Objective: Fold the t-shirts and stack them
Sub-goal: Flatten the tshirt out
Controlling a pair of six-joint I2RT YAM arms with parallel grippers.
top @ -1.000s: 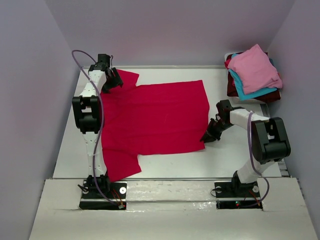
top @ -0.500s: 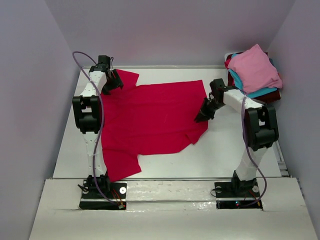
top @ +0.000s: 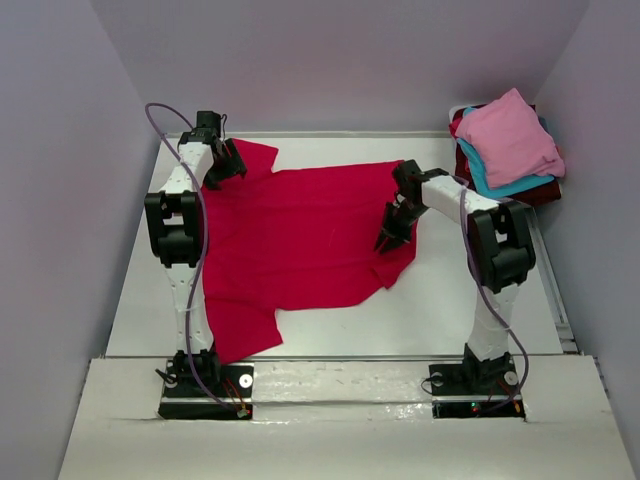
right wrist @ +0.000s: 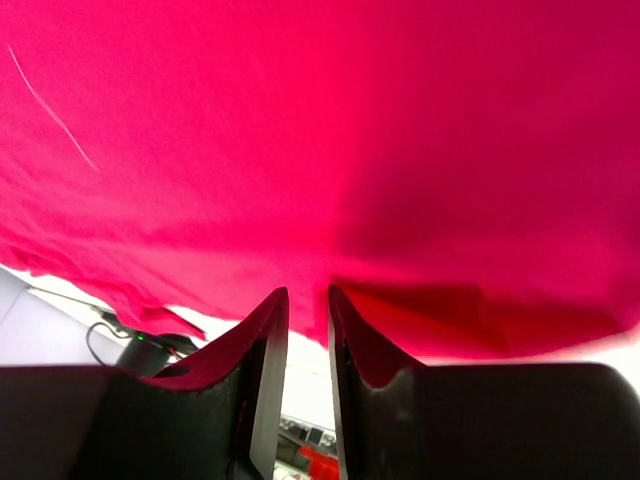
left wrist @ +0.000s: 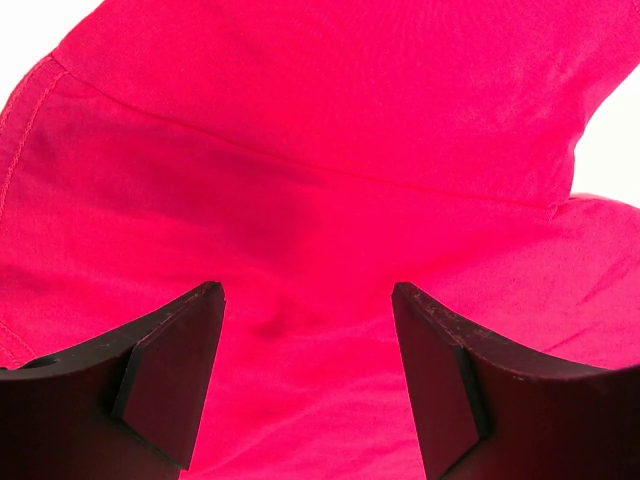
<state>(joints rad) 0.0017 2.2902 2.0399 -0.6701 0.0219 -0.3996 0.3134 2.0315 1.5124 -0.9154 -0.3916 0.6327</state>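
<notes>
Crimson soft shirt (top: 300,235), smooth, corner folded over; right tool (top: 384,243) holding nothing.

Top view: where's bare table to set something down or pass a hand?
Biggest bare patch: table between the red t-shirt and the right wall, nearer than the shirt stack, though the right arm crosses it. Narrow strip along the back wall between red sleeve and stack. Crowded: left side, far right corner.

Robot lab: white table (top: 440,300), bare walls (top: 350,60)
</notes>
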